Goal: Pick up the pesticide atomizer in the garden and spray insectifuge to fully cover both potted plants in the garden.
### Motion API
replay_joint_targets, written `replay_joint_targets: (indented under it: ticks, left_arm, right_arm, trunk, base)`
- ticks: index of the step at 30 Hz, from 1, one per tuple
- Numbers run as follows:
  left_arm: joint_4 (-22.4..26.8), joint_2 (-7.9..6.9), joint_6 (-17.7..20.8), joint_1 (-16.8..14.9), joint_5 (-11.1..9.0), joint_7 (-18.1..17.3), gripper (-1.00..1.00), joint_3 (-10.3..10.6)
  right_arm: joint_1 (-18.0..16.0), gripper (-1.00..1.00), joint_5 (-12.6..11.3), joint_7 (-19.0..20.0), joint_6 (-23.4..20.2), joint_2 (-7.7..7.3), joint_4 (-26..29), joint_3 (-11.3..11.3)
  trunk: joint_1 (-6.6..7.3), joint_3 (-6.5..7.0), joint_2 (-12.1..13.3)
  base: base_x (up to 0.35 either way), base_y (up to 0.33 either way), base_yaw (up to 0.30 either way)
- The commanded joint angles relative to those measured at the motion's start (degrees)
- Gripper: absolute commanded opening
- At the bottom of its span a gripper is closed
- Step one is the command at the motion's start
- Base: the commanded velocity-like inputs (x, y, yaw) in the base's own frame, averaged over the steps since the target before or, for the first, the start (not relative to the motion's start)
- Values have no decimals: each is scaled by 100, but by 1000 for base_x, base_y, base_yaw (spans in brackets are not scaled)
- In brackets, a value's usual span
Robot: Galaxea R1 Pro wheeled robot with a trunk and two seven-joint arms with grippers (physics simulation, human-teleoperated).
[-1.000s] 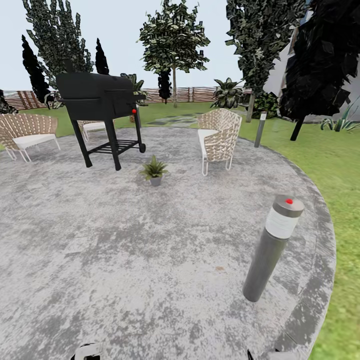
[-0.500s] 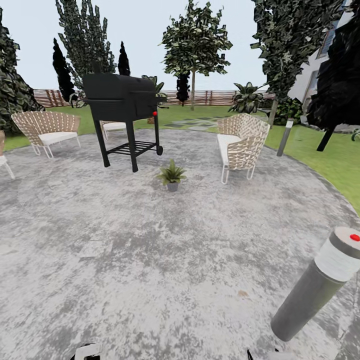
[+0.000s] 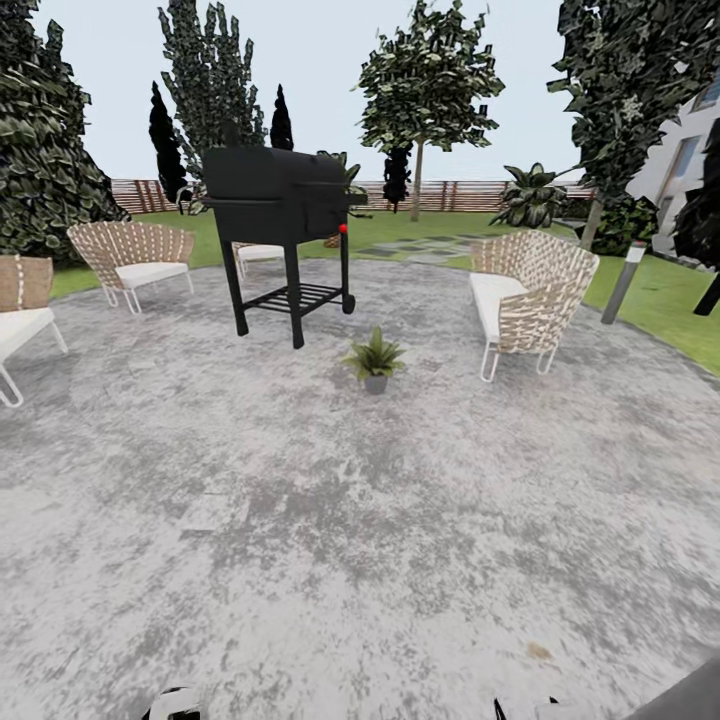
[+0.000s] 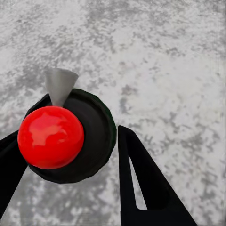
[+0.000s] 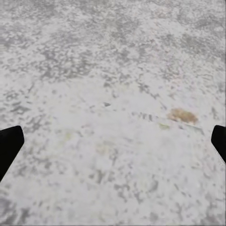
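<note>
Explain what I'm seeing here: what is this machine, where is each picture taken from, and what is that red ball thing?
This is a simulated wheeled robot with two arms. The wide picture comes from a camera on its head, looking over a rough grey patio with a black grill, woven chairs and one small potted plant near the middle. The other two pictures come from cameras on the wrists, looking along each gripper's fingers toward the paving. The left gripper holds a spray bottle, seen from above: the red ball is its top, the grey cone probably its nozzle. The right gripper is open, with just paving between its fingertips.
</note>
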State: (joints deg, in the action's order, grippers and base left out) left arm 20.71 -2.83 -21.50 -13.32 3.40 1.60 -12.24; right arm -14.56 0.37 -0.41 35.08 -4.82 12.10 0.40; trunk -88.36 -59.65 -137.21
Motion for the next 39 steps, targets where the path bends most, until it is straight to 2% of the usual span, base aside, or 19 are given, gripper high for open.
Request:
replay_joint_targets:
  ticks: [1, 39]
  left_arm:
    - [-5, 2, -21, -4, 37, 16, -100, -16]
    - [-5, 11, -21, -4, 38, 16, -100, -7]
  right_arm:
    - [-3, 100, 5, -4, 17, -1, -5, 3]
    - [-3, 100, 15, 5, 17, 17, -6, 13]
  trunk:
    - [-2, -5, -2]
    - [-2, -5, -2]
  base:
    - [336, 13, 8]
    - [338, 1, 0]
